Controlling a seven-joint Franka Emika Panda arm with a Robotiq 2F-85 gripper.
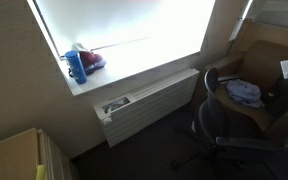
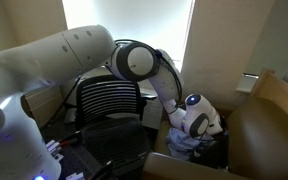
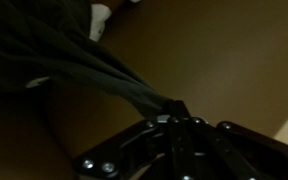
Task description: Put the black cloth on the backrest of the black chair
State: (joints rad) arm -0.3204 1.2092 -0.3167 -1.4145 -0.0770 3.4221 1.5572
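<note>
Holding: the gripper has its jaws drawn together on a bunched fold of the black cloth, seen up close in the wrist view.
Cloth: from the pinch it stretches toward the upper left of the wrist view and widens into dark folds. A plain brown surface lies behind it.
Black chair: it shows in both exterior views, with a ribbed backrest in an exterior view and as a dark shape at the right in an exterior view.
Cloth and chair: the cloth is not on the backrest. The gripper sits just beside the chair, lower than the top edge of the backrest and on the side of the brown surface.
Arm: the white arm crosses in front of the backrest and bends down to the wrist, which bears a blue ring.
Pale cloth: a light bluish cloth lies near the chair, under the gripper. It rests on the seat of the brown armchair.
Window sill: on the sill a blue bottle stands upright, with a red object just beside it.
Radiator: a white radiator runs below the sill, well apart from the gripper.
</note>
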